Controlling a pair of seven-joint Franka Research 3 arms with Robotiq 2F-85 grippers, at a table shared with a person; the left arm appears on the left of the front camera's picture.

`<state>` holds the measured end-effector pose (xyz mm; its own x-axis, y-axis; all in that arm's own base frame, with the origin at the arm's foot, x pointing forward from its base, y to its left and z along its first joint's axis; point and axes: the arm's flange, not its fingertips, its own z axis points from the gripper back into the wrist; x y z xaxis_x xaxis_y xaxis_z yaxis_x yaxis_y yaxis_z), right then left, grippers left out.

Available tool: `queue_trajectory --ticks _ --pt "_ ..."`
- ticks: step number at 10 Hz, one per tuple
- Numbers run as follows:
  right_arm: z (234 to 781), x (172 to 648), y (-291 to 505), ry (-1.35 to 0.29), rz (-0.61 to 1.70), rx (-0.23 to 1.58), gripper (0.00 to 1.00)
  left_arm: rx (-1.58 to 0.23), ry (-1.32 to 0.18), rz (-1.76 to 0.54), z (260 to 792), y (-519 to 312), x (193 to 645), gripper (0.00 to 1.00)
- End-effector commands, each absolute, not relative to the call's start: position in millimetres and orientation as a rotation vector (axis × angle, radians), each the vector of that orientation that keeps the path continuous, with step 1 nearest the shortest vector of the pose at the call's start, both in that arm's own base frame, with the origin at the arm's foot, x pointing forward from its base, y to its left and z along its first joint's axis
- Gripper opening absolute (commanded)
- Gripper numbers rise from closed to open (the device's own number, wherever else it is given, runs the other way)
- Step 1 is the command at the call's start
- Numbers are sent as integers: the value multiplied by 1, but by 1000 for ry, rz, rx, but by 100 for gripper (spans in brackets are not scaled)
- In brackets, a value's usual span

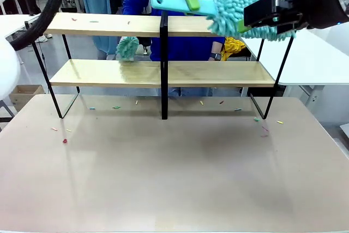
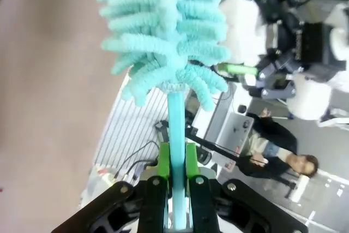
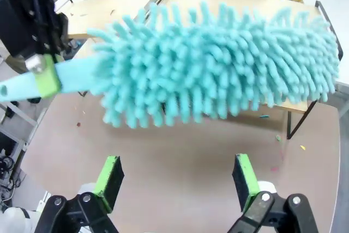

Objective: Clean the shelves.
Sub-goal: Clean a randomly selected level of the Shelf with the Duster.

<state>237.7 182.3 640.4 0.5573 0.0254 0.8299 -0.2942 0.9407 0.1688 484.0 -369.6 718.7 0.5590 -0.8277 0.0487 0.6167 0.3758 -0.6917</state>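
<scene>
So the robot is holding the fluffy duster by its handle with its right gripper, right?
Not quite. It's the left gripper that holds the fluffy duster by its handle, as the left wrist view shows. The right gripper is open.

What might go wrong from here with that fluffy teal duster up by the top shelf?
The right gripper hangs open close to the fluffy teal microfibre duster clamped in the left gripper; the arms might collide or snag fibres. A second teal duster is behind the light-wood shelves; a sweep too far back might hit it.
</scene>
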Motion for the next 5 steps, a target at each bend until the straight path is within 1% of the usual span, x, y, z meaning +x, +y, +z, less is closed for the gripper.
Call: queue_trajectory --ticks 1,3,4,5 --pt "641 238 182 -967 190 305 100 -762 306 -903 746 -367 515 12" --pt "641 238 182 -967 190 305 100 -775 285 -870 748 -351 519 12" --pt "641 238 182 -967 190 305 100 -763 277 -854 747 -338 519 12" --pt "641 238 182 -967 190 305 100 -716 232 -794 748 -311 519 12"
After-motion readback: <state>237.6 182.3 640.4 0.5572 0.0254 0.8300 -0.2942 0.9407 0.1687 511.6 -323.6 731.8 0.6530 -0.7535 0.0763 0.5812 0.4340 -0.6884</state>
